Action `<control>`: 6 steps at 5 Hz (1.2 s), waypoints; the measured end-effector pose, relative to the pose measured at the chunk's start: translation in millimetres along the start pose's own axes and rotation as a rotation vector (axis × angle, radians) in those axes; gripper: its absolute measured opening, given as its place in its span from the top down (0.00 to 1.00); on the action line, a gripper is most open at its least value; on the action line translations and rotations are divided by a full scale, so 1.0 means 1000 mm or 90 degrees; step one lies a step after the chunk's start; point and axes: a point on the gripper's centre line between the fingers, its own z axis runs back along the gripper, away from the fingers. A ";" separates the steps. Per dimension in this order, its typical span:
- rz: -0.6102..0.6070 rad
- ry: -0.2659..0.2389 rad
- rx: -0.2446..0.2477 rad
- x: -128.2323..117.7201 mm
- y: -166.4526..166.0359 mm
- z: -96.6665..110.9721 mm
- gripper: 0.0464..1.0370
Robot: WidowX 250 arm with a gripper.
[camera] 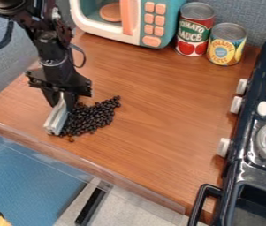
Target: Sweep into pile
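The black gripper (62,98) hangs over the left part of the wooden counter, shut on a pale grey, bar-like sweeping tool (56,117). That tool slants down toward the counter's front edge, its lower end close to the surface. Directly to its right lies a heap of dark beans (93,116), touching or nearly touching the tool's right side. The heap stretches from the tool's lower end up and right, with a few beans loose at its margins.
A toy microwave (136,20) stands at the back, with a tomato can (194,30) and a pineapple can (226,44) beside it. Along the right side is a black toy stove (250,145) with knobs and a handle. A clear raised lip (88,165) runs along the counter's front edge.
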 end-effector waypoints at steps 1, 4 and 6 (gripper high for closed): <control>0.001 0.007 -0.003 -0.009 -0.007 0.002 0.68; 0.132 0.004 0.008 0.001 -0.014 0.002 0.68; 0.203 0.000 0.024 0.017 -0.019 -0.001 0.68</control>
